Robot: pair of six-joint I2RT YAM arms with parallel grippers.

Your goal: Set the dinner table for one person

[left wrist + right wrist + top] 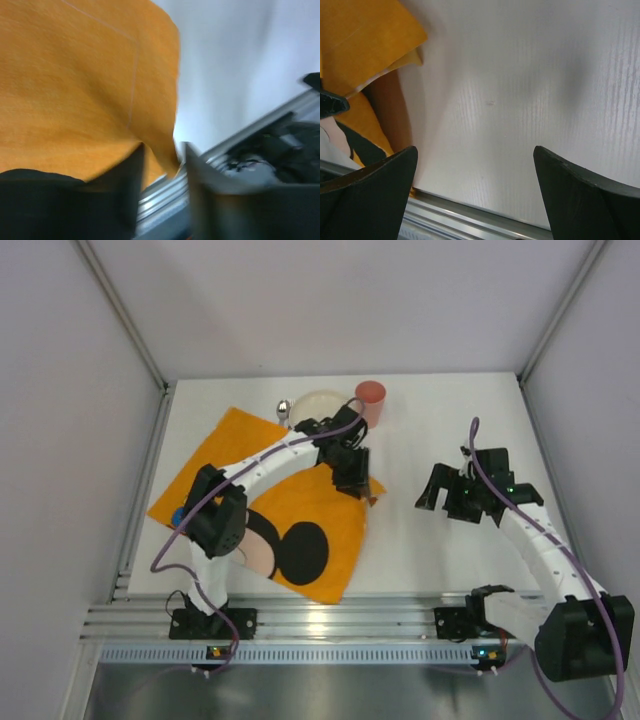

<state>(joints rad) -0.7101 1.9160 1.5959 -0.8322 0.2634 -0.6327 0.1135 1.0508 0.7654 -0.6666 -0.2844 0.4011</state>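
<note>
The white dinner table [430, 420] carries an orange Mickey Mouse placemat [320, 502] lying askew on its left half. My left gripper [352, 480] reaches across the cloth to its right corner. In the blurred left wrist view that orange corner [167, 160] sits between the half-open jaws of the left gripper [165, 147], and the right wrist view shows the placemat [365, 35] raised off the table [520, 75] there. My right gripper [440, 492] hovers over bare tabletop right of the cloth, its jaws wide apart around nothing [475, 160].
Behind the placemat stand a cream plate [320, 403], a pink-red cup [371, 395] and a small shiny metal item [283, 408]. An aluminium rail [320, 620] runs along the near edge. Grey walls close in the left, right and back sides.
</note>
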